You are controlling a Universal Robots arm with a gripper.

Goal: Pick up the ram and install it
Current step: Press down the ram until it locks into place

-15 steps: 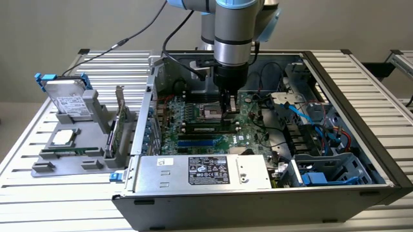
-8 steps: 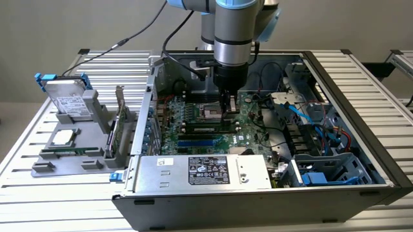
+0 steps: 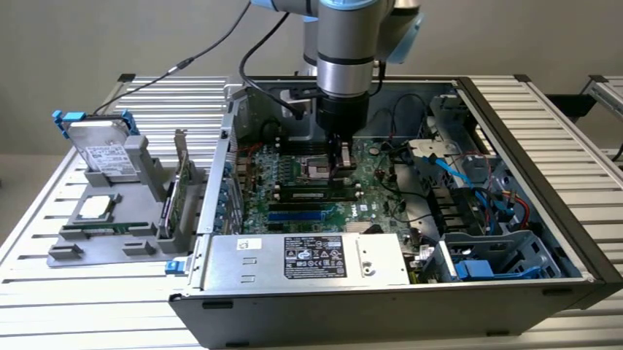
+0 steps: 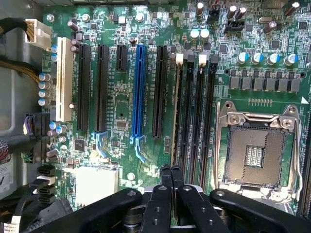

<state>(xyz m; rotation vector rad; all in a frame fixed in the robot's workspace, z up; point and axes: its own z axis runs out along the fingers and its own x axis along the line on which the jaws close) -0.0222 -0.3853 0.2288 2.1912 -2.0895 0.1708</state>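
Note:
My gripper point(image 3: 341, 172) hangs inside the open computer case point(image 3: 545, 138), low over the motherboard point(image 4: 121, 97). In the wrist view its black fingertips point(image 4: 165, 171) are pressed together with nothing between them, so the gripper point(image 4: 170, 169) is shut. They sit right above one end of the row of long black memory slots point(image 4: 199, 116). The ram point(image 4: 174, 111) appears to stand edge-on in the slot with white clips nearest the expansion slots; it also shows as a green strip, the ram point(image 3: 311, 195), just below the gripper. I cannot tell whether the fingertips touch it.
An empty processor socket point(image 4: 257, 155) lies beside the memory slots. A blue expansion slot point(image 4: 140, 87) and black ones run parallel to them. The power supply point(image 3: 311, 259) and drive cage point(image 3: 486, 255) close off the case front. A grey fixture point(image 3: 102, 226) with a hard drive point(image 3: 102, 149) and upright card point(image 3: 178, 182) stands at the exterior view's left.

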